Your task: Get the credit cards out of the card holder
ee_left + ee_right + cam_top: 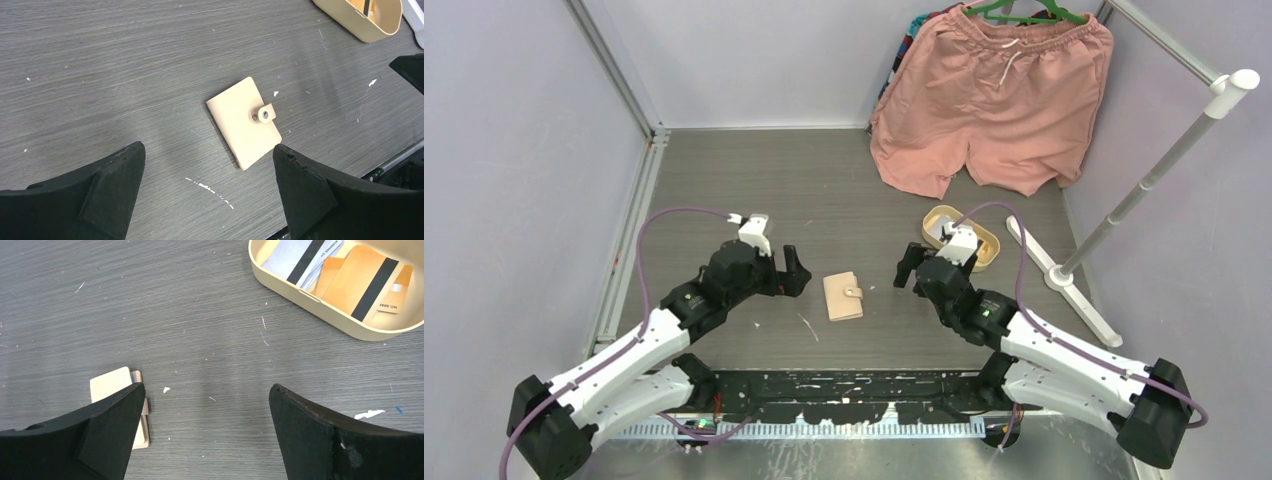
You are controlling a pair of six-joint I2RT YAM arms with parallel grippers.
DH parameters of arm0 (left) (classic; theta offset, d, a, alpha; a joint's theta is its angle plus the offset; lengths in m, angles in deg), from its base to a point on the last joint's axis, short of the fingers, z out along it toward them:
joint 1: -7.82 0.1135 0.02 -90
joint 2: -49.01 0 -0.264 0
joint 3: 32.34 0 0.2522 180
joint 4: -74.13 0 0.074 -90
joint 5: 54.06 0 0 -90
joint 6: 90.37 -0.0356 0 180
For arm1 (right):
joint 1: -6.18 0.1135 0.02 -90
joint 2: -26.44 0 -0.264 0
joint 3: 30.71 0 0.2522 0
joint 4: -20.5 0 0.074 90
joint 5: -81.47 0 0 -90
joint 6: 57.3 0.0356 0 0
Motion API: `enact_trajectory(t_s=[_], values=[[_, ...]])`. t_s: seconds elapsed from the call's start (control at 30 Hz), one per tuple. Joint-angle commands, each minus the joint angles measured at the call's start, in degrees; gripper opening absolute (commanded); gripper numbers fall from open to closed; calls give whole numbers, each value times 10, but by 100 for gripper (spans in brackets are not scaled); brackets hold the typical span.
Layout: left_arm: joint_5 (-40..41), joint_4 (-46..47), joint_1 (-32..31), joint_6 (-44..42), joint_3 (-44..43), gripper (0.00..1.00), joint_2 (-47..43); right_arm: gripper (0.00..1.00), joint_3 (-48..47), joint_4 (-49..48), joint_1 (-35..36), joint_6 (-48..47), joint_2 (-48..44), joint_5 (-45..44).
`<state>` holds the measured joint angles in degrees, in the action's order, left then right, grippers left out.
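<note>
Okay, left gripper (pixel 796 270) and right gripper (pixel 908 268) both gape open, holding nothing, with the shut but unsnapped card holder (pixel 843 296) flat on the table (pixel 824 180) between them and the credit cards (pixel 350 282) in a tan tray (pixel 311 296) ahead-right of the right gripper.

— How do the arms stand?
— Both stretch forward from their bases and bend inward, wrists turned toward each other.
— And the left end effector (pixel 795 270)?
— Jaws spread wide, tipped downward.
— The right end effector (pixel 908 267)?
— Likewise: jaws spread wide, tipped downward, well apart from the left one.
</note>
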<state>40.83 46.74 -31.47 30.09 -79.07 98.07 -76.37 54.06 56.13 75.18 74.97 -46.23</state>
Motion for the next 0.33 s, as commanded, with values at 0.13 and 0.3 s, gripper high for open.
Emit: enact_trajectory(t_s=[0.13,0.3], values=[[2,7,2,-21,-34,100,-17,100,8,-47,-2,-4,-14,-8],[23,-18,3,-46,-45,100,-35,100,-19,-11,-1,18,10,-62]])
